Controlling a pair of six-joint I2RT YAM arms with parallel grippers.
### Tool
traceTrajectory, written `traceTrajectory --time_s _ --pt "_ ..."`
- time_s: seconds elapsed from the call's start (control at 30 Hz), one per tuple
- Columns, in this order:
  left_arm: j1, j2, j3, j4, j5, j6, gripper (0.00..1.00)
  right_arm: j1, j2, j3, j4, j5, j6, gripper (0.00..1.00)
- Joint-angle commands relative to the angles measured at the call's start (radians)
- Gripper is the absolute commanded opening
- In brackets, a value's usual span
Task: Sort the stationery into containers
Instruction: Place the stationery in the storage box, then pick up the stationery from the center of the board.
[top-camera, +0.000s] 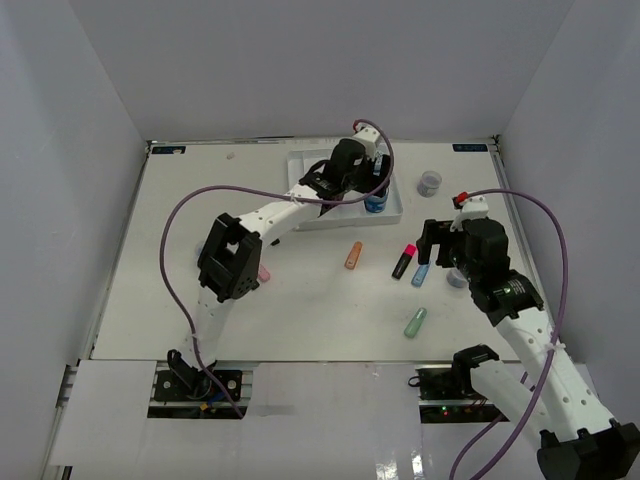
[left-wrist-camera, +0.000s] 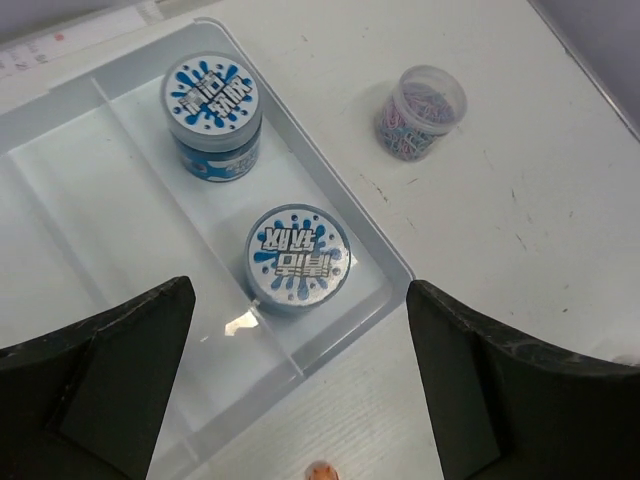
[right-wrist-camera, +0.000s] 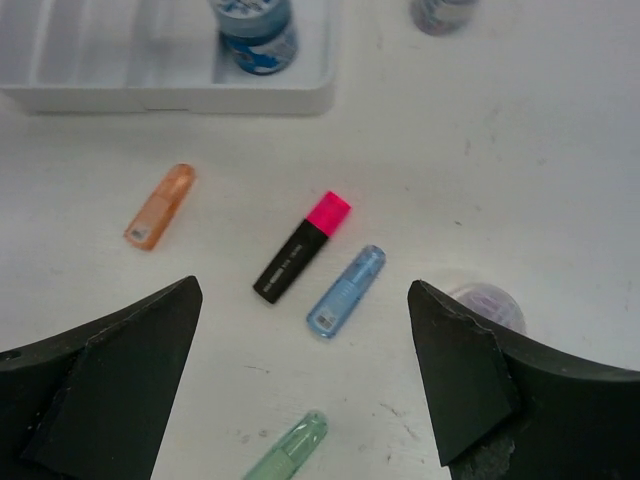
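The white divided tray (top-camera: 398, 208) stands at the back centre. My left gripper (top-camera: 368, 178) hovers over its right end, open and empty (left-wrist-camera: 300, 400). Below it two blue-labelled jars (left-wrist-camera: 211, 115) (left-wrist-camera: 298, 258) stand in the rightmost compartment of the tray (left-wrist-camera: 340, 195). My right gripper (top-camera: 437, 250) is open and empty (right-wrist-camera: 300, 390) above loose highlighters: a black one with a pink cap (right-wrist-camera: 302, 247), a pastel blue one (right-wrist-camera: 346, 291), a mint one (right-wrist-camera: 290, 452) and an orange one (right-wrist-camera: 160, 206). A small grey jar (right-wrist-camera: 488, 305) stands by its right finger.
A clear jar of coloured clips (left-wrist-camera: 420, 110) stands on the table right of the tray, also in the top view (top-camera: 430, 182). A pastel pink highlighter (top-camera: 264, 272) lies beside the left arm's elbow. Purple cables loop over both arms. Grey walls surround the table.
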Motion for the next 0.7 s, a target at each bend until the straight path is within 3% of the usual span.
traceTrajectory --time_s 0.0,0.23,0.4,0.67 --pt "0.017 -0.224 -0.051 -0.051 -0.103 -0.041 0.98 -0.001 0.053 0.056 -0.079 0.290 0.104 0.90" --pt "0.219 -0.526 -0.355 -0.197 -0.078 -0.180 0.98 -0.053 0.179 0.004 -0.090 0.389 0.216 0.90" --pt "0.371 -0.772 -0.655 -0.199 -0.081 -0.170 0.98 -0.130 0.279 -0.033 -0.066 0.390 0.281 0.90" --pt "0.480 -0.968 -0.922 -0.124 -0.159 -0.110 0.98 -0.234 0.388 -0.094 0.036 0.387 0.293 0.90"
